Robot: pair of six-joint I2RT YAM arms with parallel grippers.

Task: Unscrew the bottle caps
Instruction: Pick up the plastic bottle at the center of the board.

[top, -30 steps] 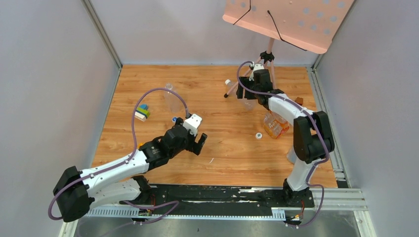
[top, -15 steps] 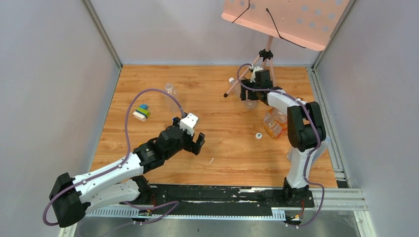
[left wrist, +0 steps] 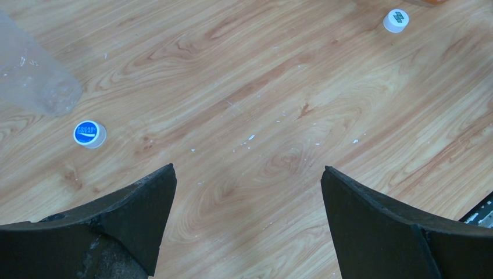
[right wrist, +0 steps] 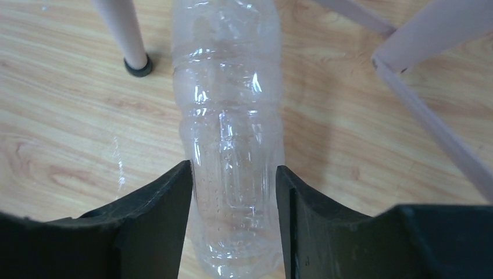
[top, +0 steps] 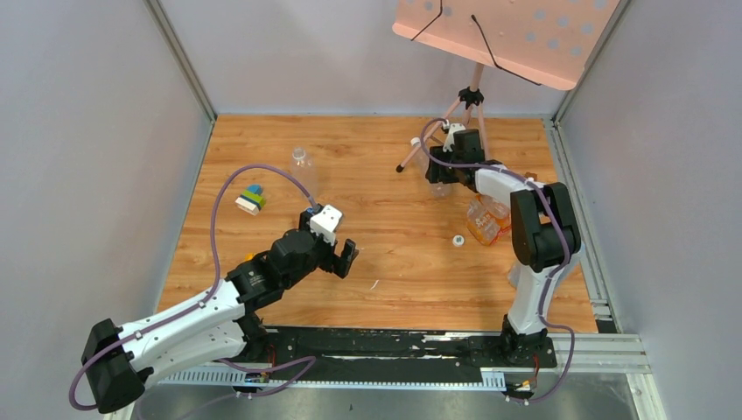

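My right gripper (right wrist: 234, 174) is closing on a clear bottle (right wrist: 227, 110) that lies on the wood among the tripod's legs; its fingers are on either side of it near the base. Its white cap (top: 415, 143) points away to the back left. My left gripper (left wrist: 249, 174) hangs open over bare wood with nothing between its fingers. A blue-topped cap (left wrist: 89, 133) lies loose to its left, beside another clear bottle (left wrist: 35, 81). A white cap (left wrist: 396, 21) lies loose far to the right, also seen as the white cap (top: 458, 240) in the top view.
A pink tripod (top: 472, 96) carrying a pink perforated board (top: 516, 35) stands at the back right, its legs (right wrist: 125, 35) close to the bottle between the right fingers. An orange-tinted bottle (top: 484, 220) lies by the right arm. A small stack of coloured blocks (top: 252, 199) sits at the left.
The right jaws have narrowed around the clear bottle, which has shifted slightly. The left arm has moved only slightly, still open.
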